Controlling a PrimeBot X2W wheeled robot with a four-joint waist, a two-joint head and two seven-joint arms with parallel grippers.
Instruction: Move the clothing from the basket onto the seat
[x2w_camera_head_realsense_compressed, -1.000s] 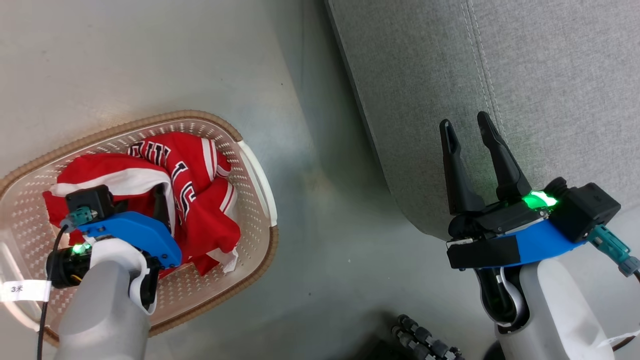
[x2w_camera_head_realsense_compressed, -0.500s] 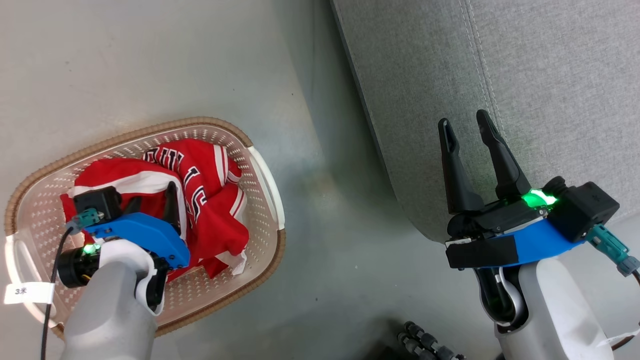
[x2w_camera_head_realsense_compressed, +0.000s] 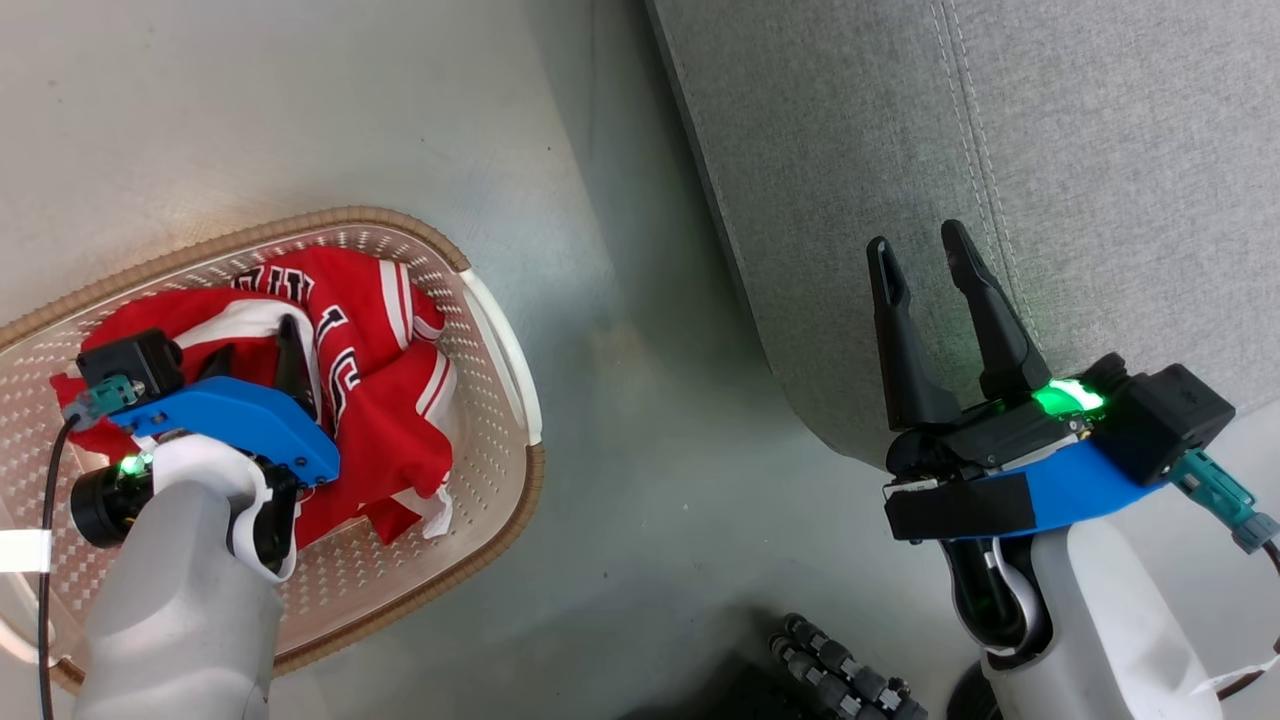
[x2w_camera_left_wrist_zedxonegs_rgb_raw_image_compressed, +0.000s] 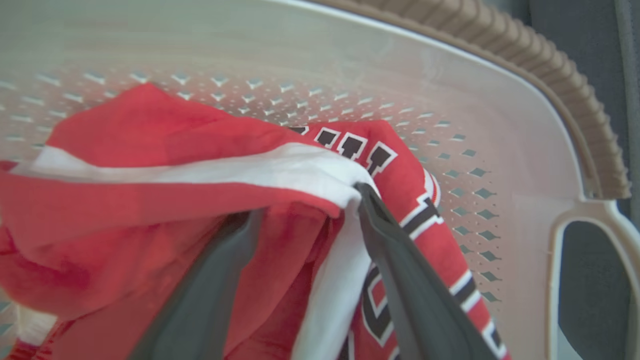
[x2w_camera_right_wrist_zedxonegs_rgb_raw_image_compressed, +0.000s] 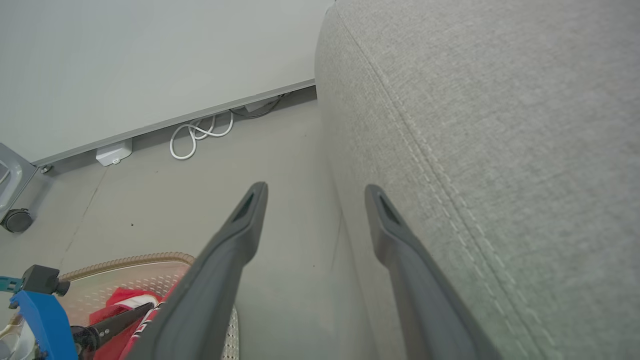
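1 basket (x2w_camera_head_realsense_compressed: 503, 338), cream with brown rim, on the grey floor (x2w_camera_head_realsense_compressed: 300, 100). 1 heap of red clothing (x2w_camera_head_realsense_compressed: 385, 400) with white trim, inside the basket; piece count unclear. 1 grey seat (x2w_camera_head_realsense_compressed: 1000, 120), beside the basket, not touching. left hand (x2w_camera_head_realsense_compressed: 256, 342): down in the heap, fingers spread astride a white-edged fold. right hand (x2w_camera_head_realsense_compressed: 917, 242): open, empty, over the seat's edge.

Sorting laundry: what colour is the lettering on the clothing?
Black lettering, outlined white, on the clothing; clearest in left wrist view.
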